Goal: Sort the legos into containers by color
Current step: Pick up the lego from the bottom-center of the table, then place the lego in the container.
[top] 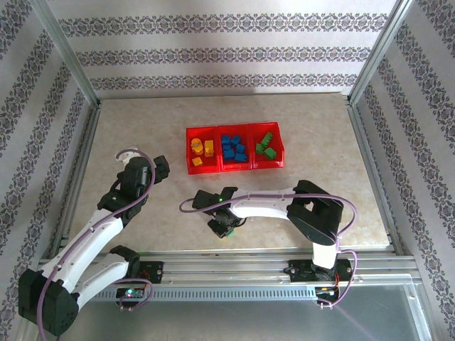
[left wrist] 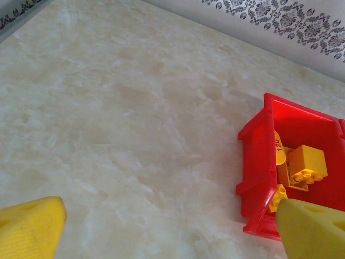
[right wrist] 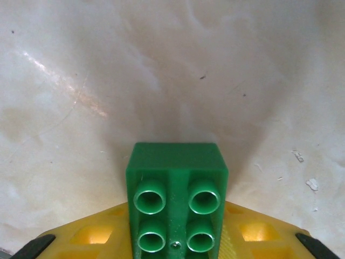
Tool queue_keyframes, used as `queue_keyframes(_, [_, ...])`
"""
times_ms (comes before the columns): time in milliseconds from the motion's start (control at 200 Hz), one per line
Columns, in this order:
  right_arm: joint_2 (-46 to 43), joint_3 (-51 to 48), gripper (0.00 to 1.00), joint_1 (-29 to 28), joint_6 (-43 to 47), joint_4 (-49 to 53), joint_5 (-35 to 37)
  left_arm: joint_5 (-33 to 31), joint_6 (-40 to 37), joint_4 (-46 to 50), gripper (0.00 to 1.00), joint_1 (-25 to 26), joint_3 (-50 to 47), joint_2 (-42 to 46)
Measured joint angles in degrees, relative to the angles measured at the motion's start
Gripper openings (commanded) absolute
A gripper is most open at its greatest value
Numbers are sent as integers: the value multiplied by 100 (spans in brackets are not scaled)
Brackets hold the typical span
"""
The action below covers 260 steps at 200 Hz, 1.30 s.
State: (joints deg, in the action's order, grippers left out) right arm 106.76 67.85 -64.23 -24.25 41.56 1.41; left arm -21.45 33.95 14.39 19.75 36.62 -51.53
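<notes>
One green lego brick [right wrist: 177, 205] is clamped between the fingers [right wrist: 91, 237] of the right gripper [top: 225, 229]. Its studded top faces the wrist camera, over bare desk [top: 142, 128] near the front edge and well apart from the bins; judged in transit for sorting. Farther out, the left gripper [top: 161, 170] hangs with fingers [left wrist: 29, 229] spread wide and nothing between them, presumably parked off the right arm's path. Beyond, the three red bins [top: 234, 128] hold yellow bricks [top: 202, 149] left, blue bricks [top: 233, 148] centre and green bricks [top: 266, 147] right, the last being the held brick's proper destination.
</notes>
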Motion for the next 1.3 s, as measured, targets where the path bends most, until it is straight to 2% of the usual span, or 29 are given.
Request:
queue_keyframes(240, [-804,-2,35,551,-210,72,223,0,-7,17,100,0,0,0])
queue_keyframes(420, [-1755,-2,36,1478,-299,85,422,2,-9,20,100,0,0,0])
queue_keyframes(550, [-1987,98,37,2317,-295,76,455,22,-9,20,100,0,-2,0])
queue_keyframes(700, [-1954,426,37,3241,-192,44,448,42,-46,42,100,-2,-2,0])
queue_keyframes(834, [-1650,885,37,3746,68,15,452,42,-50,160,100,-22,-15,13])
queue_keyframes(1299, [-7,2059,39,4275,739,-92,389,39,-63,297,100,-44,-55,76])
